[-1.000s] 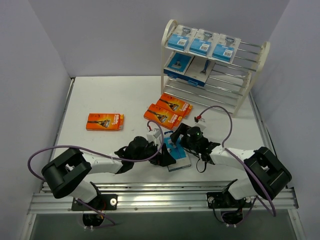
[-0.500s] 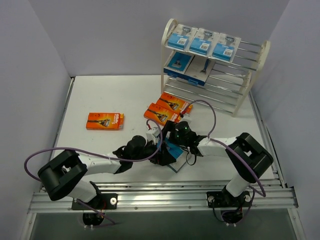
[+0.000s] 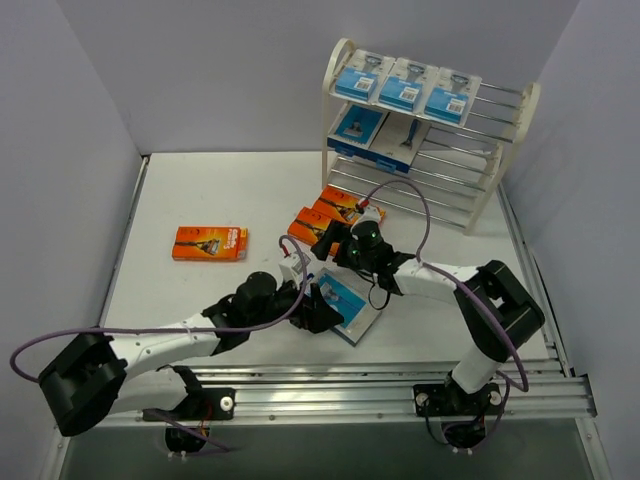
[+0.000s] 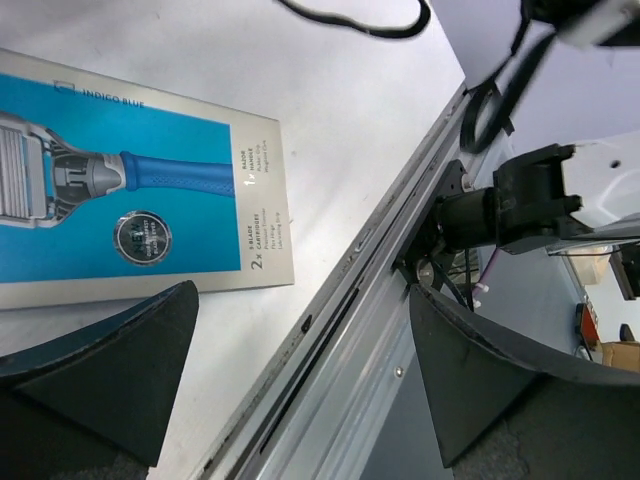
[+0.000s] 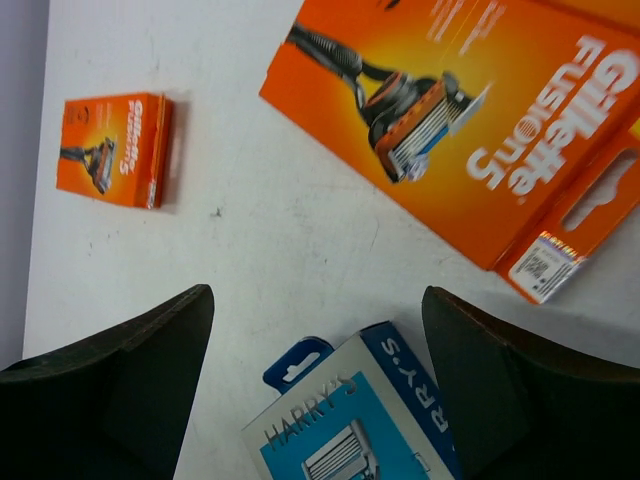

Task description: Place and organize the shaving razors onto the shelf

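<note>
A blue Harry's razor pack (image 3: pixel 350 303) lies flat on the table near the front. My left gripper (image 3: pixel 318 308) is open and empty at its left edge; in the left wrist view (image 4: pixel 300 385) the pack (image 4: pixel 130 200) lies just beyond the fingers. My right gripper (image 3: pixel 336 250) is open and empty just beyond the pack's far end; the right wrist view (image 5: pixel 315 385) shows the pack's hang tab (image 5: pixel 345 420) between the jaws. Two orange boxes (image 3: pixel 337 217) lie beside it, a third (image 3: pixel 209 242) to the left. The cream shelf (image 3: pixel 470 190) holds three blue packs (image 3: pixel 404 88) on top and two (image 3: pixel 380 135) on the middle tier.
The metal rail (image 4: pixel 380 300) runs along the table's near edge, right by my left gripper. Grey walls close in the left, back and right. A purple cable (image 3: pixel 400 195) arcs over my right arm. The shelf's bottom tier holds nothing.
Both grippers have risen, and the blue pack now lies mostly uncovered on the table. My right gripper has moved away towards the orange boxes. My left arm has drawn back to the left.
</note>
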`<state>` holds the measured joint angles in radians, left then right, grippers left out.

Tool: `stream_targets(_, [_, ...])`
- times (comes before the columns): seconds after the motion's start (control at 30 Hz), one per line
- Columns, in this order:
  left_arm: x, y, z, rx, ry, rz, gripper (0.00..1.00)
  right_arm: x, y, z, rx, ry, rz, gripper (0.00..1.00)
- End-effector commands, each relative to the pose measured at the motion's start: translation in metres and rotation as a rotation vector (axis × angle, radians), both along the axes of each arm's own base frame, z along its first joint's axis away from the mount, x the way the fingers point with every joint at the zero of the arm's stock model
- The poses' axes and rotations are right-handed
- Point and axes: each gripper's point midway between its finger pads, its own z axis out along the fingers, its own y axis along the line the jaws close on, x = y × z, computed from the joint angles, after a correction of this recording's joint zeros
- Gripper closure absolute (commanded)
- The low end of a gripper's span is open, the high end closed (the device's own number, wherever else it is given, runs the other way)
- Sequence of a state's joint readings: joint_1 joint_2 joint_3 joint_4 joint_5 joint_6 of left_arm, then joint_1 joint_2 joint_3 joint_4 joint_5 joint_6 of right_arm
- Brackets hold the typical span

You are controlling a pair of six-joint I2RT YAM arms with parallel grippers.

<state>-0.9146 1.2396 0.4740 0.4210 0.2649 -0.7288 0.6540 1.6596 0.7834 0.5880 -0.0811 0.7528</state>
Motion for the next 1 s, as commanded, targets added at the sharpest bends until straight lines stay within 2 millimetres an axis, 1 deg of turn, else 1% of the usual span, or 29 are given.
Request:
stream_targets(0.0, [0.004,0.011,0.037,-0.003,-0.076,0.025,0.05,0.024,-0.018,0.053,0.01,-0.098,-0.049,0.2])
stream_targets(0.03, [0.007,0.013,0.049,-0.009,-0.089,0.037,0.06,0.029,-0.028,0.064,0.015,-0.117,-0.069,0.2])
stream_targets(0.07, [0.009,0.017,0.053,0.001,-0.093,0.053,0.06,0.028,-0.034,0.065,0.009,-0.111,-0.076,0.2])
stream_targets(0.1, [0.013,0.026,0.053,0.027,-0.083,0.083,0.06,0.028,-0.039,0.068,0.01,-0.114,-0.087,0.2])
stream_targets(0.13, [0.016,0.029,0.061,0.027,-0.092,0.094,0.06,0.028,-0.048,0.078,0.019,-0.134,-0.103,0.2])
stream_targets(0.17, [0.018,0.036,0.055,0.064,-0.071,0.106,0.06,0.025,-0.054,0.075,0.01,-0.128,-0.112,0.2])
stream_targets(0.2, [0.023,0.041,0.059,0.068,-0.077,0.123,0.06,0.022,-0.058,0.075,0.005,-0.13,-0.119,0.2])
stream_targets(0.23, [0.032,0.052,0.054,0.102,-0.064,0.156,0.06,0.018,-0.062,0.082,0.009,-0.143,-0.125,0.2])
stream_targets(0.27, [0.037,0.059,0.054,0.134,-0.064,0.171,0.06,0.013,-0.068,0.075,-0.004,-0.128,-0.129,0.2])
stream_targets(0.3, [0.044,0.064,0.048,0.162,-0.053,0.187,0.06,0.009,-0.071,0.073,-0.009,-0.127,-0.133,0.2])
stream_targets(0.33, [0.057,0.074,0.044,0.189,-0.05,0.217,0.06,0.003,-0.073,0.079,0.002,-0.135,-0.134,0.2])
stream_targets(0.37, [0.063,0.079,0.043,0.214,-0.034,0.231,0.06,0.0,-0.076,0.079,0.002,-0.133,-0.136,0.2])
stream_targets(0.4, [0.069,0.081,0.032,0.245,-0.012,0.233,0.04,-0.008,-0.08,0.07,-0.007,-0.115,-0.135,0.2])
stream_targets(0.43, [0.074,0.083,0.027,0.26,-0.008,0.235,0.02,-0.013,-0.083,0.075,0.005,-0.124,-0.138,0.2])
stream_targets(0.47, [0.081,0.086,0.024,0.277,-0.01,0.258,0.0,-0.018,-0.086,0.075,0.008,-0.124,-0.137,0.2])
stream_targets(0.5, [0.085,0.084,0.017,0.293,-0.001,0.259,0.1,-0.025,-0.09,0.066,0.002,-0.108,-0.137,0.2])
stream_targets(0.53, [0.09,0.083,0.015,0.298,-0.004,0.264,0.13,-0.031,-0.093,0.07,0.01,-0.115,-0.137,0.2])
stream_targets(0.57, [0.096,0.082,0.015,0.295,-0.012,0.279,0.15,-0.034,-0.096,0.069,0.013,-0.113,-0.138,0.2])
stream_targets(0.6, [0.1,0.081,0.007,0.306,-0.004,0.281,0.19,-0.04,-0.099,0.063,0.009,-0.101,-0.14,0.2])
stream_targets(0.63, [0.105,0.078,0.008,0.289,-0.019,0.284,0.21,-0.045,-0.101,0.067,0.021,-0.108,-0.136,0.2])
stream_targets(0.67, [0.108,0.076,0.007,0.279,-0.026,0.284,0.22,-0.048,-0.103,0.066,0.02,-0.107,-0.134,0.2])
stream_targets(0.73, [0.111,0.071,0.0,0.255,-0.03,0.26,0.24,-0.056,-0.107,0.064,0.016,-0.101,-0.13,0.19])
stream_targets(0.77, [0.115,0.066,0.005,0.221,-0.061,0.251,0.24,-0.058,-0.109,0.064,0.015,-0.1,-0.13,0.19])
stream_targets(0.83, [0.116,0.064,-0.001,0.216,-0.067,0.239,0.24,-0.064,-0.111,0.063,0.02,-0.097,-0.126,0.19])
stream_targets(0.87, [0.119,0.062,0.0,0.209,-0.08,0.239,0.24,-0.066,-0.11,0.062,0.025,-0.093,-0.12,0.19])
stream_targets(0.93, [0.122,0.06,-0.009,0.217,-0.078,0.227,0.25,-0.069,-0.111,0.062,0.038,-0.09,-0.121,0.19])
stream_targets(0.97, [0.125,0.058,-0.007,0.204,-0.093,0.224,0.25,-0.071,-0.11,0.059,0.042,-0.084,-0.115,0.19])
